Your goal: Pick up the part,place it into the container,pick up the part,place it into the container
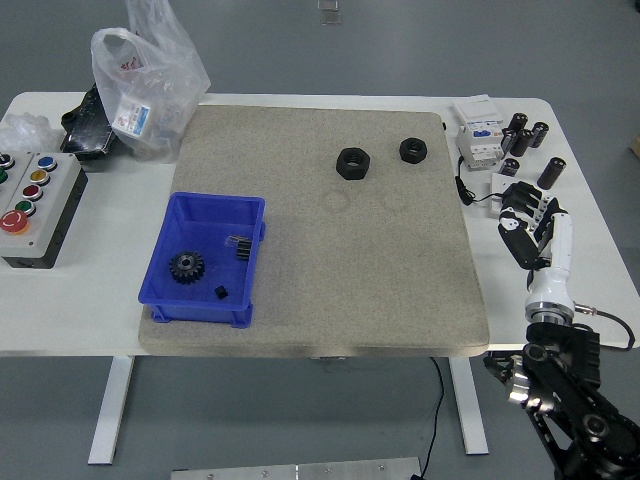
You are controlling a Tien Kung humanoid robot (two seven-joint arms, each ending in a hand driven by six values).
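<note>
Two black hex nuts lie on the grey mat: a larger one [354, 162] and a smaller one [413, 150] to its right, near the mat's far edge. A blue bin [206, 259] stands on the mat's left side and holds a black gear [186, 266] and two small dark parts. My right hand [527, 222] hovers over the white table right of the mat, fingers relaxed and empty, well away from both nuts. The left arm is out of view.
A grey button box [35, 208] sits at the left edge. A plastic bag [148, 80] and a black item lie at the back left. A white breaker [478, 133] and several small black cylinders [527, 133] stand at the back right. A thin cable runs by my hand.
</note>
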